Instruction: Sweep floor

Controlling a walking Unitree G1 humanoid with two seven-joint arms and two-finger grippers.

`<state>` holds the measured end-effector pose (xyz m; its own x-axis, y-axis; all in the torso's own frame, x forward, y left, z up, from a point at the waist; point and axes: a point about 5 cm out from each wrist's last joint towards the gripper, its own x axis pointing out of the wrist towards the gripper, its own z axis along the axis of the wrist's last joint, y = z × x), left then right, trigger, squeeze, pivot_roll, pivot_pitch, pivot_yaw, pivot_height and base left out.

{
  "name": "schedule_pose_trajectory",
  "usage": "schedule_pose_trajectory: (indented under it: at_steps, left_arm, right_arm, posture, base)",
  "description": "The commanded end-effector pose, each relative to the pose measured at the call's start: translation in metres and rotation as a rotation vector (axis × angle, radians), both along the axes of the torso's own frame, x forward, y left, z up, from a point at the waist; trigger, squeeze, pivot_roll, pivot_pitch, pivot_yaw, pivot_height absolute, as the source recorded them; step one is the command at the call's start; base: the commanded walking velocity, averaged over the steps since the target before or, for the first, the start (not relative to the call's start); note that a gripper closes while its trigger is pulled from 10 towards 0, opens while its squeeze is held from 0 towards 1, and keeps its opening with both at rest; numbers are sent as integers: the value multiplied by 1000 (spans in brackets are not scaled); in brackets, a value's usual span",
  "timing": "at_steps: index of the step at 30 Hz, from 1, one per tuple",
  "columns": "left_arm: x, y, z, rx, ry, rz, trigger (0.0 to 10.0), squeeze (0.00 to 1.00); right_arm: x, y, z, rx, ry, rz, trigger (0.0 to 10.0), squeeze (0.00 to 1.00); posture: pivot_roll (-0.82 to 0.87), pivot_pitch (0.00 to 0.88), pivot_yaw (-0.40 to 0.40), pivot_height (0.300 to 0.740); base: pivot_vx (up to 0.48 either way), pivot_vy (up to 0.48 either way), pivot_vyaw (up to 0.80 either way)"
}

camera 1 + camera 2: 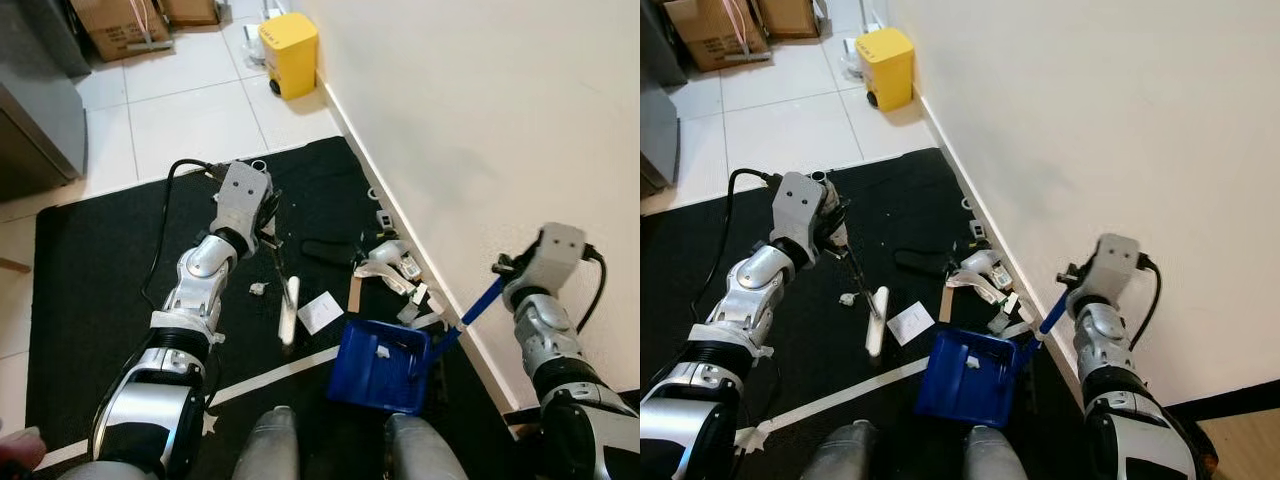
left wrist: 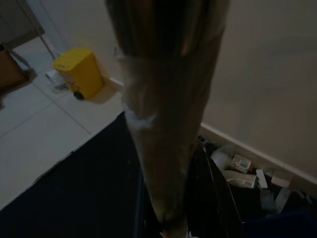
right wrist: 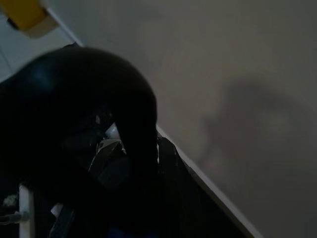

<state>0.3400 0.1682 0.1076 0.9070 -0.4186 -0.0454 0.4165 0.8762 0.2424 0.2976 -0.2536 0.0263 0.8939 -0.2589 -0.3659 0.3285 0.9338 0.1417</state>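
Left eye view: blue dustpan (image 1: 380, 367), lower centre, tilted on the black mat (image 1: 90, 270), mouth toward the broom head. Right gripper (image 1: 503, 268) clenched on its handle, steadying it (presumably as a catcher). Left gripper (image 1: 268, 222) grasped the broom (image 1: 288, 308), head down mid-frame beside a paper scrap (image 1: 320, 312).

Right eye view: white tiles, yellow bin (image 1: 885, 62) and cardboard box (image 1: 710, 35) at top left.

Left wrist view: broom handle close, litter at lower right.

Right wrist view: dark finger, wall behind.
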Motion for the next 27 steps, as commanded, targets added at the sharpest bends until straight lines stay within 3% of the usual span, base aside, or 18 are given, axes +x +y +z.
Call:
schedule_pose_trajectory:
  at_steps: [1,6,8,10,14,15,17,20,27]
  left_arm:
    - [-1,-4,3,-61,-3,-1,10000,0]
    - [-6,-4,-5,-87,36,20,10000,0]
    - [-9,-5,-5,-90,39,6,10000,0]
    - [-10,-5,-5,-90,40,3,10000,0]
    - [-13,-3,-5,-42,33,-23,10000,0]
    - [-13,-3,-5,-42,33,-23,10000,0]
    - [-12,0,-5,-70,52,11,10000,0]
    - [-12,2,-7,-109,76,40,10000,0]
    - [-14,8,-17,-149,152,118,10000,0]
  right_arm:
    - [3,-2,4,50,-17,-12,10000,0]
    - [0,-14,2,34,52,2,10000,0]
    - [-9,-23,-5,28,123,13,10000,0]
    - [-11,-25,-6,28,134,15,10000,0]
    - [-28,-46,-11,-14,202,-10,10000,0]
    - [-28,-46,-11,-14,202,-10,10000,0]
    - [-36,-68,-2,-24,130,-144,10000,0]
    - [-38,-76,4,-29,76,-204,10000,0]
    - [-37,-74,5,-50,60,-196,10000,0]
  posture:
    - [33,29,11,740]
    - [28,21,12,740]
    - [27,19,12,740]
    - [27,19,12,740]
    - [24,26,13,740]
    - [24,26,13,740]
    - [19,33,20,740]
    - [15,37,25,740]
    - [14,44,26,740]
  base:
    - [0,0,0]
    - [0,0,0]
    - [0,0,0]
    - [0,0,0]
    - [0,0,0]
    - [0,0,0]
    - [0,0,0]
    - [0,0,0]
    - [0,0,0]
